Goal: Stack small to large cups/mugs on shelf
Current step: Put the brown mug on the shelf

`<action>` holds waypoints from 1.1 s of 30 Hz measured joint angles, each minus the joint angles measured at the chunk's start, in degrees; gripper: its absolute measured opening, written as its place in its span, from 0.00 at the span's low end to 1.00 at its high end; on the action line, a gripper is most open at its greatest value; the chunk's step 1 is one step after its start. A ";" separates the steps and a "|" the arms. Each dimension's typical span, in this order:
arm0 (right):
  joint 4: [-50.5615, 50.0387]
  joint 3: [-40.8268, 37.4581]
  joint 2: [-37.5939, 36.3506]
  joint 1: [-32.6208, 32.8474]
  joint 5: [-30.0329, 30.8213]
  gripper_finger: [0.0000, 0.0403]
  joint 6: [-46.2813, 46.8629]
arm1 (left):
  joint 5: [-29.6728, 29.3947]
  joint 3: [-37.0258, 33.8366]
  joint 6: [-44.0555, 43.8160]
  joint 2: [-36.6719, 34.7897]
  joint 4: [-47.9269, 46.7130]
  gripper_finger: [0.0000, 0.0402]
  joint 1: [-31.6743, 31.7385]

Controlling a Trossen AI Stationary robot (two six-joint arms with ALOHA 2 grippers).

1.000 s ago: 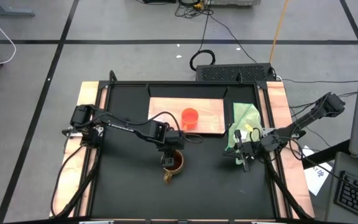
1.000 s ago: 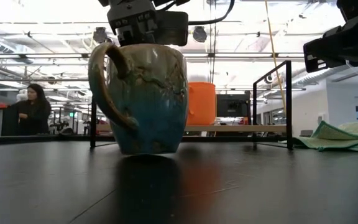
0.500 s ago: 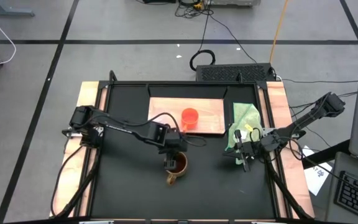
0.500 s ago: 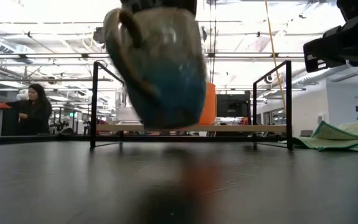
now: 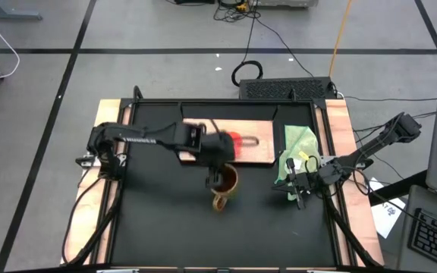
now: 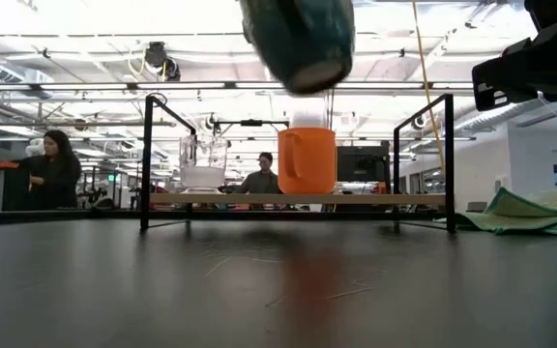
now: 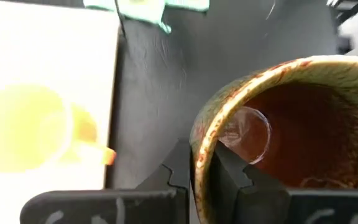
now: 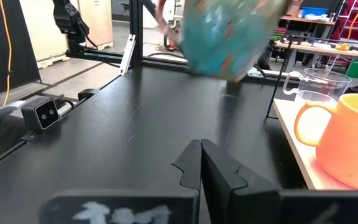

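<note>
A: Starting at the left, what was the left gripper doing?

B: It was clamped on the rim of the brown mug, one finger inside and one outside, nearly shut on the wall. The mug hung clear of the black table, handle pointing toward the front edge.

A: And in the low view?

B: Only the mug's bottom showed, high above the tabletop.

A: Where was the shelf?

B: Toward the back of the table, just beyond the mug. The orange cup stood upright on it, and the glass cup stood on it too, just beside the orange one.

A: Further right?

B: A green cloth lay beside the shelf. The right gripper rested near the cloth with its fingers fully closed, holding nothing.
</note>
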 joint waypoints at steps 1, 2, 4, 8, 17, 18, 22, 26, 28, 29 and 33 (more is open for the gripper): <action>-0.07 0.00 0.00 0.01 0.00 0.00 0.02 | 1.37 1.09 0.57 0.00 -0.33 0.08 1.10; -0.09 0.00 0.00 -0.01 0.00 0.00 0.04 | 2.22 2.20 0.97 0.00 -0.38 0.08 2.29; -0.09 0.00 0.00 0.00 0.00 0.00 0.28 | 3.99 4.45 1.87 0.00 -0.44 0.08 4.58; -0.09 0.00 0.00 -0.01 0.00 0.00 0.43 | 7.40 10.31 5.23 0.98 -3.72 0.08 9.25; -0.55 0.00 0.00 0.00 0.00 0.00 0.30 | 9.49 29.30 10.90 13.16 -13.62 0.08 14.39; -0.58 0.00 0.00 0.00 0.00 0.00 0.29 | 10.67 29.08 11.01 13.78 -12.26 0.08 14.98; -0.51 -0.08 0.02 0.01 0.00 0.00 0.13 | 13.51 28.63 11.84 15.50 -11.20 0.08 18.26; 0.49 -1.72 0.04 -0.01 0.02 0.00 0.26 | 11.98 28.66 12.40 15.61 -9.49 0.08 20.21; 2.95 -3.27 0.03 -0.01 0.01 0.00 0.25 | 12.03 28.74 12.52 15.48 -8.41 0.08 20.77; 3.99 -3.84 0.08 -0.01 0.06 0.00 0.31 | 12.09 29.05 12.53 15.37 -8.30 0.08 20.99; 8.84 -5.87 -0.02 -0.01 0.04 0.00 0.30 | 13.08 29.21 12.77 14.86 -7.63 0.08 21.52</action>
